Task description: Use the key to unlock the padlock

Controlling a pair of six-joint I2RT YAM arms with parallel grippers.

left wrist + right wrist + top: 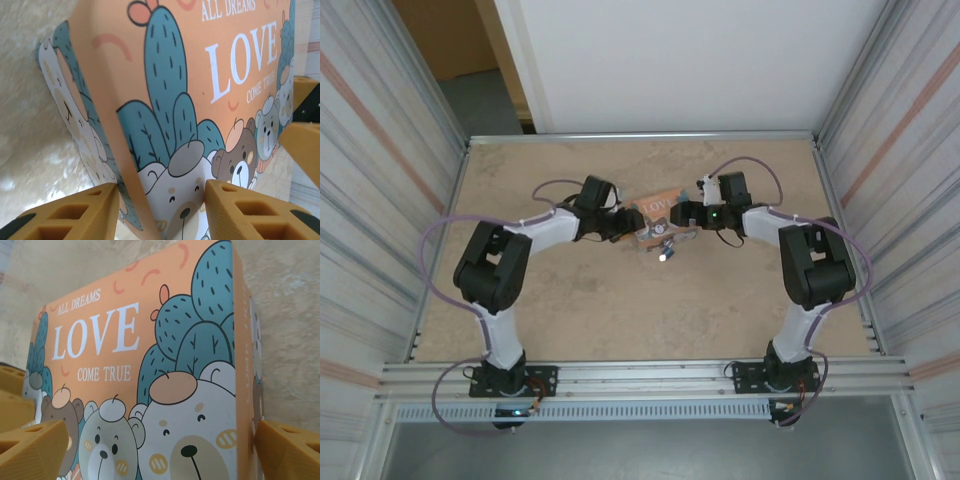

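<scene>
From above, the left gripper (623, 226) reaches in from the left to the orange tin (655, 212) at the middle of the table (580, 300), and the right gripper (682, 217) meets the tin from the other side. Just on the near side of the tin, between the two grippers, is the small teal padlock (666, 247), with a bright glint beside it. At this size it cannot be told whether it hangs from the tin or lies on the table.

The left wrist camera adds detail. Its yellow fingers (75, 215) stand apart, one on each side of a corner of the tin and right up against it; whether they press on it cannot be told. The lid shows cacti, bears and the words "LOVE" and "COME TRUE". The other arm's yellow fingers (305, 145) poke in at the right edge.

The right wrist camera shows its own fingers (30, 452) spread wide, one at each side of the tin's end; whether they grip it cannot be told.

The tabletop is beige and mottled like stone. Ribbed metal walls (380, 150) with orange stripes close the left and right sides, a white panel (680, 60) stands at the back, and an aluminium rail (640, 375) carries the arm bases.
</scene>
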